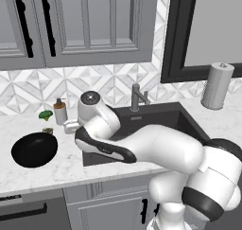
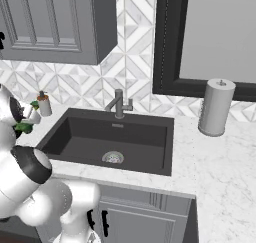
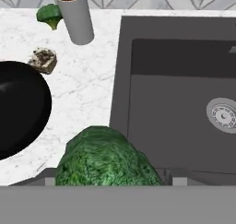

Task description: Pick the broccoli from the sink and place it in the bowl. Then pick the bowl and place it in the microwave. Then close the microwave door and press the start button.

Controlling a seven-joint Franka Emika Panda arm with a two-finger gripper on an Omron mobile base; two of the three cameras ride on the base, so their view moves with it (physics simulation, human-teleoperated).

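1. Fingertips of the two-finger gripper (image 3: 113, 181) rise at the bottom of the hand view, set wide and pinching the lumpy green broccoli (image 3: 107, 159) between them.
2. The broccoli hangs over the left rim of the dark-grey rectangular sink (image 3: 175, 98), to the right of the wide, shallow black bowl.
3. In the left base view the hand sits just right of the bowl, at the sink's near-left corner.
4. The bowl stands upright on the counter to the sink's left, with nothing in it.
5. A small brownish crumbly lump (image 3: 44, 60) lies on the counter just beside the bowl's far rim.
6. The sink's basin holds its round silver drain (image 3: 223, 114) near the middle.
7. Farther back, a grey cylindrical dispenser with an orange-brown top (image 3: 76, 15) stands upright, with a small green leafy piece (image 3: 50, 15) just to its left.
8. The grey faucet (image 1: 137, 97) rises behind the sink.
9. At the far right — well apart from the sink — a grey paper-towel roll (image 1: 216, 86) stands below a dark-framed window (image 1: 172, 35).
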